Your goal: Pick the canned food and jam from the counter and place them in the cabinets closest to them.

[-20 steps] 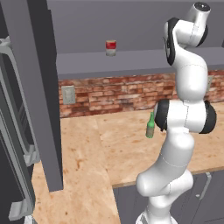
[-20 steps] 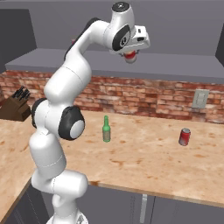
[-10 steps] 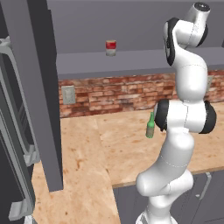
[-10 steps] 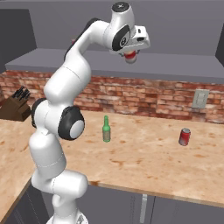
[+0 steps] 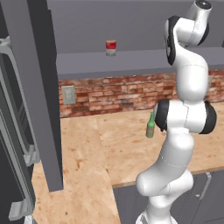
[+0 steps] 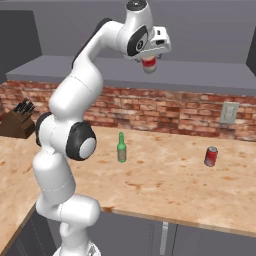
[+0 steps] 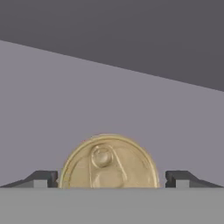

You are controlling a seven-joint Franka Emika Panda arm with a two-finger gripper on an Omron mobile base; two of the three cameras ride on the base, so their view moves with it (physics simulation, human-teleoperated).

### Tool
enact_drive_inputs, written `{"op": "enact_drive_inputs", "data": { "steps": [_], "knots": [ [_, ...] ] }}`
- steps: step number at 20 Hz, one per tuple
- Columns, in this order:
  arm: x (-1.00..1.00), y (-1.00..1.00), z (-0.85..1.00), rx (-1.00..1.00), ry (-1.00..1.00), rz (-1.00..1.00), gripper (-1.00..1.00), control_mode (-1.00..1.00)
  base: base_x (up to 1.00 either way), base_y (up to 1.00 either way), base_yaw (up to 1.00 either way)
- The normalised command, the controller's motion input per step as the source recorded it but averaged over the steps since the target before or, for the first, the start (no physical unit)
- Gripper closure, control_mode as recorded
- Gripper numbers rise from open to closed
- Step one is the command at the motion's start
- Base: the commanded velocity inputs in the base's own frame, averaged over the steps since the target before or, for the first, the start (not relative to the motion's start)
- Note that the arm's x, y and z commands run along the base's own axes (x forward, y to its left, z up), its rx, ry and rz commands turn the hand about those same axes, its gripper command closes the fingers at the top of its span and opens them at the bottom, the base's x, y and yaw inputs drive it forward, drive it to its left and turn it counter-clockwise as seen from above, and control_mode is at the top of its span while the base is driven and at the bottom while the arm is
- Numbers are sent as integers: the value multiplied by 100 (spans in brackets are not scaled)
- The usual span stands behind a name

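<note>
**Canned food and jam on the shelf: clear the hand, then back away**

Left base view. The canned food (image 5: 111,47) stands upright on the cabinet shelf (image 5: 144,59), above and to the left of the green bottle (image 5: 150,127). No part of the arm touches it here.

Right base view. The gripper (image 6: 149,60) hangs directly over the jam, above and to the right of the green bottle. Contact cannot be confirmed from this side. A red drink can (image 6: 211,156) stands on the worktop (image 6: 165,185), level with the green bottle and well to its right.

Hand view. The jam's gold lid sits between the finger tips (image 7: 177,178). A sliver of shelf shows between the right tip and the rim, and the left tip lies at the rim. Read the jaws as spread, not pinching.

Step in hand: treat the second placement as done or in release. Next move: draw the hand straight off the jam without tipping it. Then back the gripper away from the shelf. Keep the jaws spread.
</note>
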Motion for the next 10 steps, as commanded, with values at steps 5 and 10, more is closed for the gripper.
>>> {"op": "enact_drive_inputs", "data": {
  "steps": [5,10],
  "knots": [
    [-52,8,42,0,0,0,-100,-100,0,0,0],
    [-65,9,52,1,0,0,-100,-100,0,0,0]
  ]
}}
